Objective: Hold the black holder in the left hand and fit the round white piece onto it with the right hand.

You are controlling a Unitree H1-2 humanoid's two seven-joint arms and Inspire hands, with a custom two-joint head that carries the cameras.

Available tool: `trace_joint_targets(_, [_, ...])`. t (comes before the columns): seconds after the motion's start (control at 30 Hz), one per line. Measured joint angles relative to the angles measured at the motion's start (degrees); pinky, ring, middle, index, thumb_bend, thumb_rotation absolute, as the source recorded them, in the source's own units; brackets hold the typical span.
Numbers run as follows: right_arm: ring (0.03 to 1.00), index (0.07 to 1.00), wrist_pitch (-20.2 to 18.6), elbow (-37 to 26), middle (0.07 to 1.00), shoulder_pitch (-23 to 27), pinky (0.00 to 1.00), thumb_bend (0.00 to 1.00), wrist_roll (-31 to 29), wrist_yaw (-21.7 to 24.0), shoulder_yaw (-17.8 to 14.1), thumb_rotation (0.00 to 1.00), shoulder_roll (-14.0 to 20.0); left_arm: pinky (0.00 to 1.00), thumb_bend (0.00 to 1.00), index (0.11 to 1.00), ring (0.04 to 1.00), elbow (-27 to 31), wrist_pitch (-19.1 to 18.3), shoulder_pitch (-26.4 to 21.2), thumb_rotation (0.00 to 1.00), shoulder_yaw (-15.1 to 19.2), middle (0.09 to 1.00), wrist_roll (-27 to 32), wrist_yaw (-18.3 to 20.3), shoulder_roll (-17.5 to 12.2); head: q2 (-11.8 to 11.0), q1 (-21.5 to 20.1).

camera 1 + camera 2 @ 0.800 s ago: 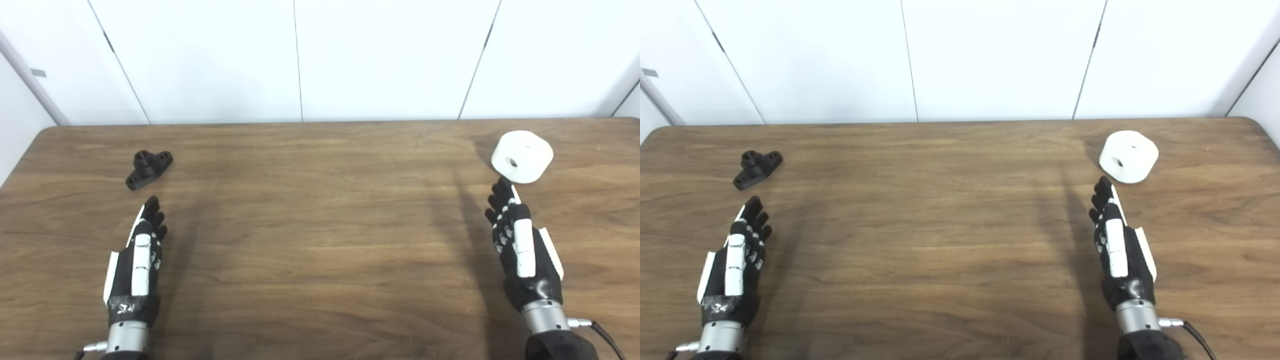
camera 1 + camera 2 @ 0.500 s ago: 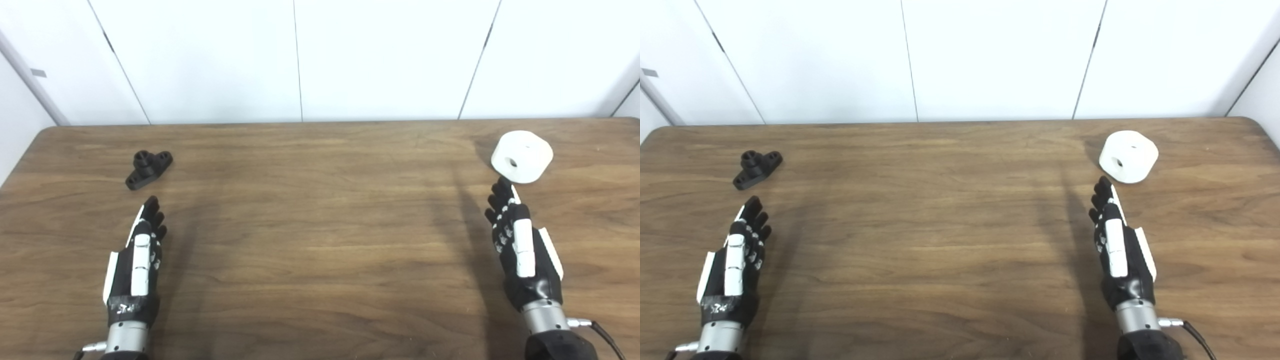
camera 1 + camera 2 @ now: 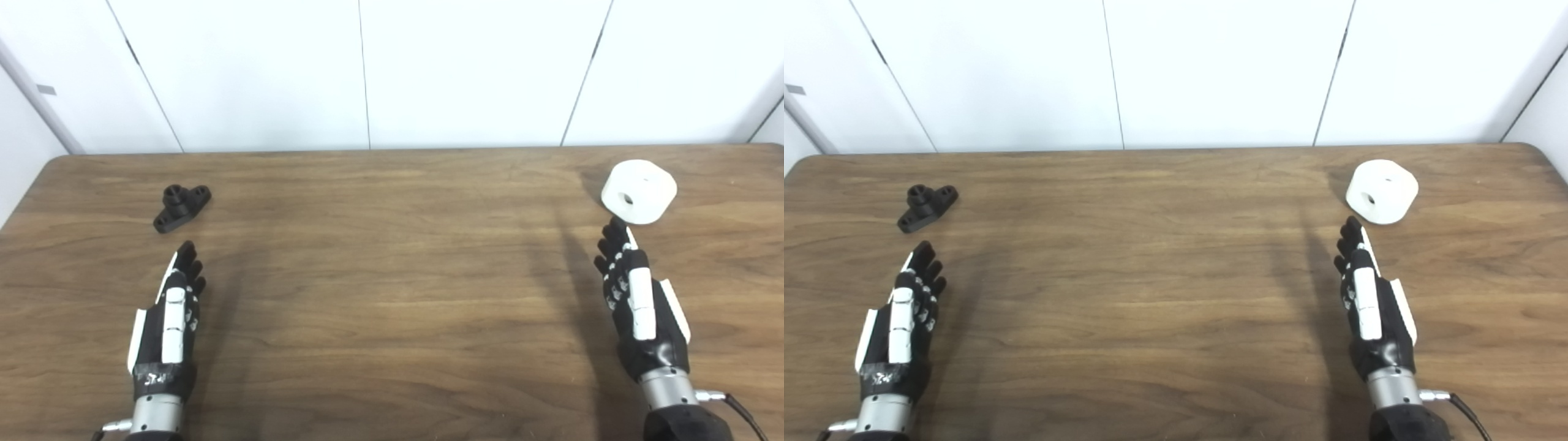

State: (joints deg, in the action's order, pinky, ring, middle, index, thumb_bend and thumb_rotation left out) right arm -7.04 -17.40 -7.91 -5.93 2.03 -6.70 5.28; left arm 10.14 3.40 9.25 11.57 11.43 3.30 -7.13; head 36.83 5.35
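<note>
A small black holder [image 3: 181, 207] with a round boss and a flat flange lies on the wooden table [image 3: 392, 275] at the far left. My left hand [image 3: 168, 318] is held edge-up just in front of it, fingers straight, holding nothing. The round white piece [image 3: 639, 191], a thick disc with a small centre hole, sits at the far right. My right hand [image 3: 637, 300] stands edge-up just short of it, fingers extended, empty, its fingertips [image 3: 614, 229] near the disc's front edge.
White wall panels [image 3: 367, 67] rise right behind the table's far edge. The table's rounded left corner [image 3: 58, 160] shows at the back left. A cable [image 3: 738, 407] leaves my right wrist at the bottom right.
</note>
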Motion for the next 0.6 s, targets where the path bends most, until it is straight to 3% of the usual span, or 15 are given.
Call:
trace_joint_targets(0.17, [1.0, 1.0, 0.5, 0.1, 1.0, -0.5, 1.0, 0.65, -1.4, 0.8, -0.8, 1.0, 0.8, 1.0, 0.45, 0.975, 1.0, 0.1, 1.2, 0.8, 0.96, -1.0, 1.0, -1.8, -0.2, 0.9, -1.4, 2.3])
trace_joint_targets(0.3, [1.0, 1.0, 0.7, 0.5, 1.0, -1.0, 1.0, 0.65, -2.3, 1.9, -1.3, 1.0, 2.2, 1.0, 0.44, 0.965, 1.0, 0.1, 2.0, 0.9, 0.97, -1.4, 1.0, -3.1, -0.6, 1.3, -4.8, 7.2])
trace_joint_targets(0.6, [1.0, 1.0, 1.3, 2.3, 1.0, -1.6, 1.0, 0.65, -3.0, 3.4, -1.4, 1.0, 3.7, 1.0, 0.42, 0.976, 1.0, 0.1, 4.2, 0.9, 0.99, -2.7, 0.999, -6.4, -1.7, 2.1, -9.3, 11.5])
